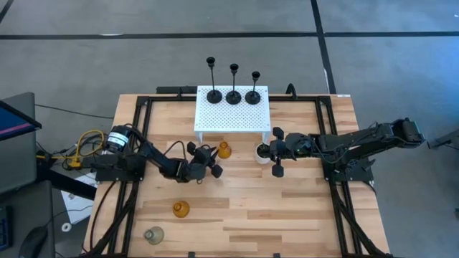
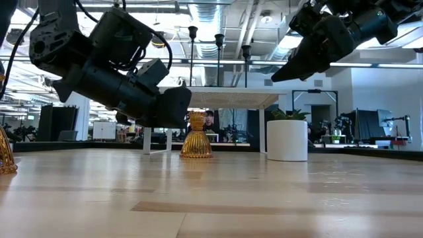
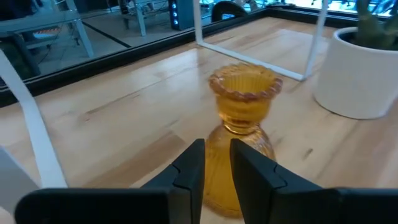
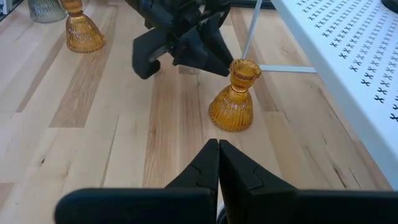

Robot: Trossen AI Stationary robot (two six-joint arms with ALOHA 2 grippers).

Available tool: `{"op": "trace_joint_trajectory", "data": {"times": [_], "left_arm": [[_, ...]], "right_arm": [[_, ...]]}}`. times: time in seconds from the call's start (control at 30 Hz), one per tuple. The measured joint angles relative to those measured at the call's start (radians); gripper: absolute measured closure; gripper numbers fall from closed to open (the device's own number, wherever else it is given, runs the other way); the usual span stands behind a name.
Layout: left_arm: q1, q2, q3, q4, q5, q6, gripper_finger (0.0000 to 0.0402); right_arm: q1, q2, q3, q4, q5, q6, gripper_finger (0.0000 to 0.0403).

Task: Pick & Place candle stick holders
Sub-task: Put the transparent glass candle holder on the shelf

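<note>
Three black thin-stemmed holders (image 1: pixel 233 94) stand by their round bases on the white perforated stand (image 1: pixel 232 115). One amber glass holder (image 1: pixel 224 150) stands upright on the table just before the stand; it also shows in the left wrist view (image 3: pixel 241 134) and the right wrist view (image 4: pixel 234 99). A second amber holder (image 1: pixel 181 208) and the pale grey one (image 1: pixel 153 234) stand near the table's near left. My left gripper (image 3: pixel 216 163) is open by a narrow gap, just short of the first amber holder and not touching it. My right gripper (image 4: pixel 219 149) is shut and empty above the table.
A small white pot with a green plant (image 1: pixel 262 153) stands right of the amber holder, under my right gripper (image 1: pixel 275 153). The stand's thin white legs (image 3: pixel 199 25) rise close behind the holder. Bare wood lies at the table's middle and near right.
</note>
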Motion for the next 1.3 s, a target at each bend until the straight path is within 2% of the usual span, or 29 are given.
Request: {"op": "trace_joint_trajectory", "data": {"times": [0.07,0.23,0.33,0.53,0.9,1.07,1.17,1.23,1.3], "left_arm": [[0.013,0.000,0.000,0.000,0.034,-0.006,0.0325],[0.060,0.000,0.000,0.000,0.208,-0.060,0.0312],[0.076,0.000,0.000,0.000,0.276,-0.050,0.0298],[0.081,0.000,0.000,0.000,0.285,-0.049,0.0286],[0.079,-0.007,-0.001,0.000,0.286,-0.011,0.0290],[0.058,-0.095,-0.001,0.003,0.288,0.160,0.0326],[0.030,-0.202,-0.001,-0.023,0.293,0.249,0.0363],[0.007,-0.285,-0.001,-0.071,0.334,0.284,0.0389],[-0.013,-0.371,-0.001,-0.144,0.375,0.287,0.0396]], "right_arm": [[0.000,0.000,0.000,0.000,0.000,0.000,0.0403],[0.000,0.000,0.000,0.000,-0.003,0.000,0.0403],[0.000,0.000,0.000,-0.007,-0.003,0.000,0.0403],[0.000,0.000,0.000,-0.026,-0.003,0.000,0.0403],[0.000,0.000,0.000,-0.024,-0.003,0.000,0.0403],[0.000,0.000,0.000,-0.023,-0.003,0.000,0.0403],[0.000,0.000,0.000,-0.022,-0.003,0.000,0.0403],[0.000,0.000,0.000,-0.022,-0.003,0.000,0.0403],[0.000,0.000,0.000,-0.022,-0.003,0.000,0.0403]]}}
